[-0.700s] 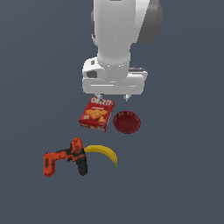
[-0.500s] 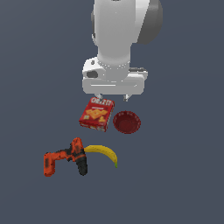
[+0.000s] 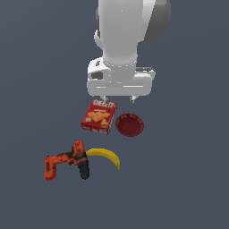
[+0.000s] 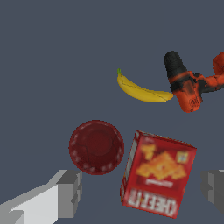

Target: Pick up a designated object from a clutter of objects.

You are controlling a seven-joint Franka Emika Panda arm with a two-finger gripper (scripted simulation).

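Note:
The yellow banana (image 3: pixel 106 156) lies on the dark floor, its one end touching the orange-and-black power drill (image 3: pixel 67 162). It also shows in the wrist view (image 4: pixel 140 89), with a greenish stem tip pointing away from the drill (image 4: pixel 188 85). My gripper (image 3: pixel 119 99) hangs open and empty, high above the red cracker box (image 3: pixel 99 116) and the dark red bowl (image 3: pixel 129 125). In the wrist view the gripper (image 4: pixel 140 190) has its two grey fingers (image 4: pixel 65 192) wide apart, either side of the box (image 4: pixel 157 175) and the bowl (image 4: pixel 96 146). The banana lies well beyond them.
The box and the bowl lie side by side between the arm's base and the banana. The drill lies on the exterior view's left of the banana. The floor is plain dark grey, with no edges in view.
The gripper has shifted very slightly to the right in the exterior view. The banana, drill, box and bowl have not moved.

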